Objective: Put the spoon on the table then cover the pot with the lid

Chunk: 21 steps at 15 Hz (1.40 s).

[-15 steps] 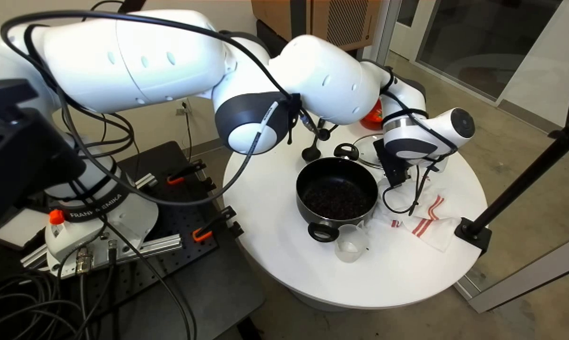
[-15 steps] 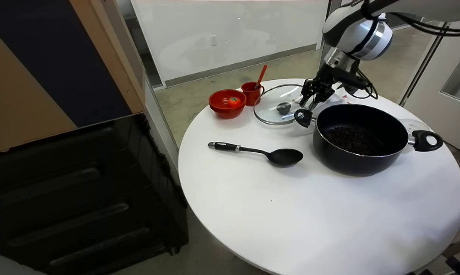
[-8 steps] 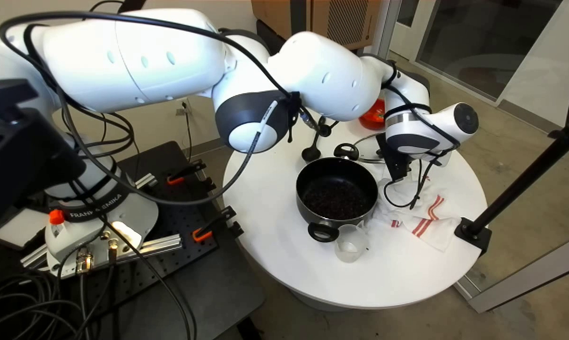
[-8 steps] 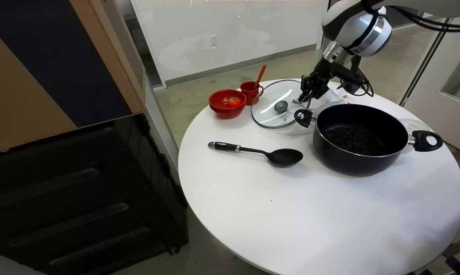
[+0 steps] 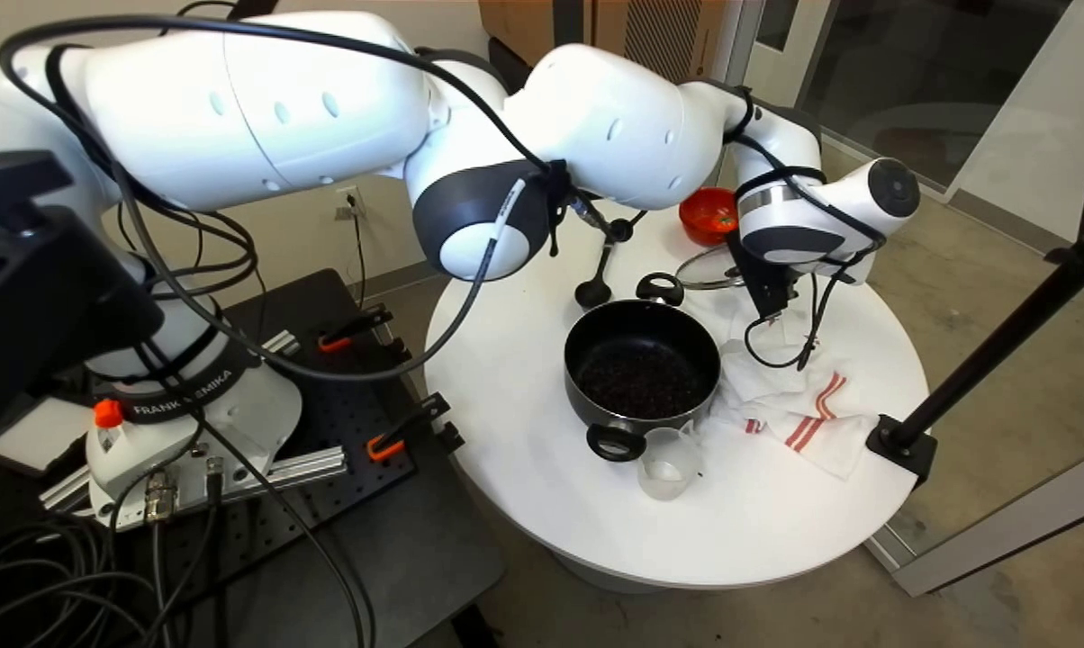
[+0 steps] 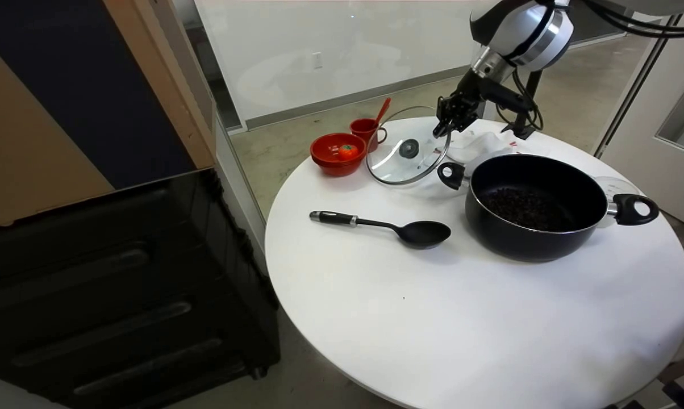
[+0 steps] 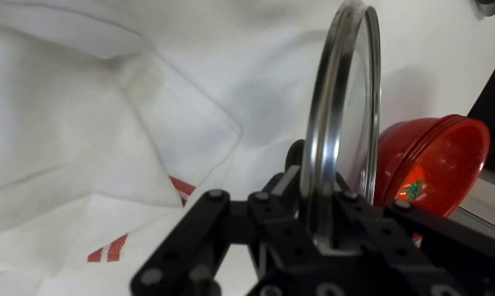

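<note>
The clear glass lid (image 6: 396,165) is tilted up above the white table (image 6: 376,318); it also shows in an exterior view (image 5: 711,270). I cannot tell whether its low edge touches the table. My gripper (image 6: 442,128) is shut on the lid's rim. In the wrist view the metal rim (image 7: 327,115) stands edge-on between my fingers (image 7: 315,185). The black pot (image 6: 501,241) is uncovered, with dark bits inside; it also shows in an exterior view (image 5: 582,405). The black spoon (image 6: 424,234) lies on the table beside the pot.
Stacked red bowls (image 6: 337,165) with a tomato shape and a red mug (image 6: 365,136) holding a red handle stand close to the lid. A white towel (image 5: 803,396) lies under my gripper. A clear cup (image 5: 666,472) touches the pot area. A black post clamp (image 5: 902,445) grips the table edge.
My gripper has moved up and toward the red mug with the lid in it. The lid is tilted more steeply. The mug has shifted slightly the same way. Pot and spoon have not moved.
</note>
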Tool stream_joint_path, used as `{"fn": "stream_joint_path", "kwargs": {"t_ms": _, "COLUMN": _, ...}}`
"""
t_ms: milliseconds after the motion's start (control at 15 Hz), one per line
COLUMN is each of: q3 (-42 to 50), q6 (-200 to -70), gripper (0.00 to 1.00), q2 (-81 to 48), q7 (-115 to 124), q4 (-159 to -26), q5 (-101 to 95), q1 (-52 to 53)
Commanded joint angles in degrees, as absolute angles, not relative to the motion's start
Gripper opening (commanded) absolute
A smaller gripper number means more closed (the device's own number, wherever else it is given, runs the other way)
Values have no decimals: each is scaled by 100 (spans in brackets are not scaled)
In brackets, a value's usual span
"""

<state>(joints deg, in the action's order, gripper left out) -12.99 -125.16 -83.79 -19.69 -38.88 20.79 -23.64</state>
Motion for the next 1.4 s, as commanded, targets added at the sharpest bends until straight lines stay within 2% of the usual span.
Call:
{"fn": "stream_joint_path", "kwargs": {"t_ms": 0, "q3": -1262, "q6": -12595, "gripper": 3, "q2": -8400, "q7": -2060, "q4": -3562, "q5": 2048, "q1": -2151}}
{"fn": "stream_joint_path", "kwargs": {"t_ms": 667, "q3": -886, "q6": -12815, "gripper": 3, "q2": -8295, "q7": -1971, "q4": -3388, "q5": 1380, "q1": -1658}}
{"fn": "stream_joint_path", "kwargs": {"t_ms": 1333, "q3": -709, "q6": -12917, "gripper": 3, "q2": -8213, "q7": -1923, "q4": -3323, "q5": 1121, "q1": -1588}}
